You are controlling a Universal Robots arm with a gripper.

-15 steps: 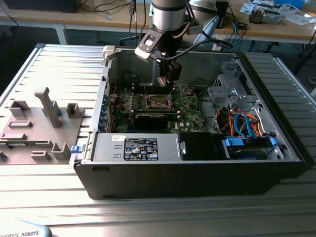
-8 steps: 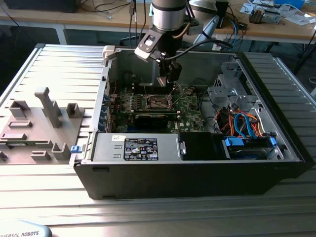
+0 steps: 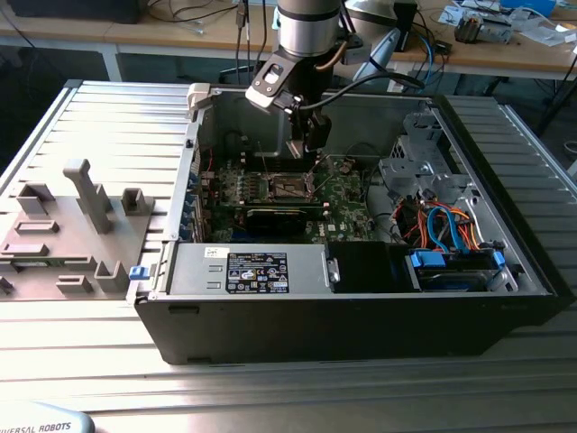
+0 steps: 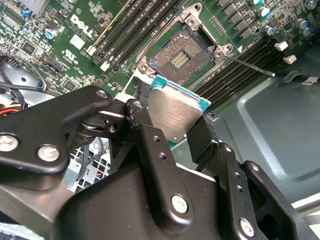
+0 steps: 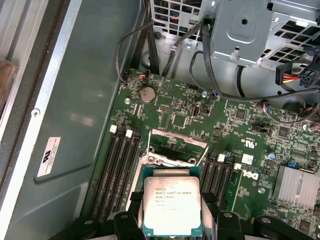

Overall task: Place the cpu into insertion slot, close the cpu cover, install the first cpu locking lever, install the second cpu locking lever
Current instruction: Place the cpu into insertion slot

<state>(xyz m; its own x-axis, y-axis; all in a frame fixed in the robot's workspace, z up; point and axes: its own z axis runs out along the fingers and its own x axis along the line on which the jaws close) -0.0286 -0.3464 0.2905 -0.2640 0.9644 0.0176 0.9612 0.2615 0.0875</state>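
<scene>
My gripper reaches down into the open computer case, just above the motherboard. It is shut on the cpu, a flat square chip with a silver-grey top, gripped by two opposite edges between black fingers. The cpu hangs a little above and to one side of the insertion slot, a dark square socket with a silvery rim. The socket is uncovered and its contact field shows. The cpu cover appears raised at the socket edge nearest the gripper. Thin locking levers stick out unlatched.
Black memory slots flank the socket. A long memory module lies in front of it, then the power supply. A drive cage and coloured cables are on the exterior view's right. A grey fixture plate sits outside on the exterior view's left.
</scene>
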